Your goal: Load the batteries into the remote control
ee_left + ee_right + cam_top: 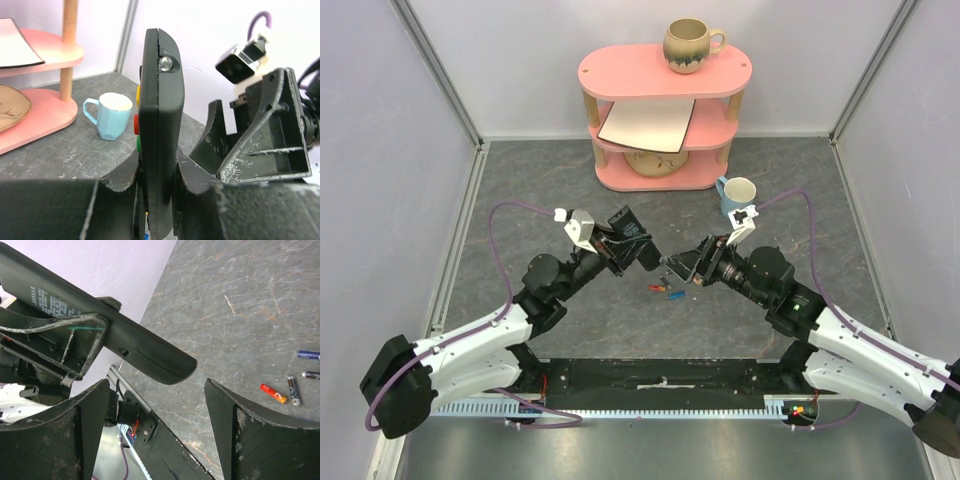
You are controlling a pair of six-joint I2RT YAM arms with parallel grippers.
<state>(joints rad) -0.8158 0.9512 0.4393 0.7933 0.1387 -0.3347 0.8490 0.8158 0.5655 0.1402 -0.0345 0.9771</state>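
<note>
The black remote control (160, 125) stands on edge, lifted above the table, with my left gripper (160, 200) shut on its lower part. Coloured buttons show on its left face. In the top view the remote (638, 245) hangs over the table's middle in the left gripper (620, 243). My right gripper (680, 268) faces it, open and holding nothing. In the right wrist view the remote's rounded end (160, 362) sits just above the gap of the open right gripper (157, 385). Several batteries lie loose on the table (663, 289): a red-orange one (273, 393), a dark one (294, 390) and a blue one (308, 355).
A light blue mug (737, 193) stands on the table behind the right arm. A pink three-tier shelf (665, 110) at the back carries a brown mug (690, 45), a white board and a dish. Grey walls close in both sides.
</note>
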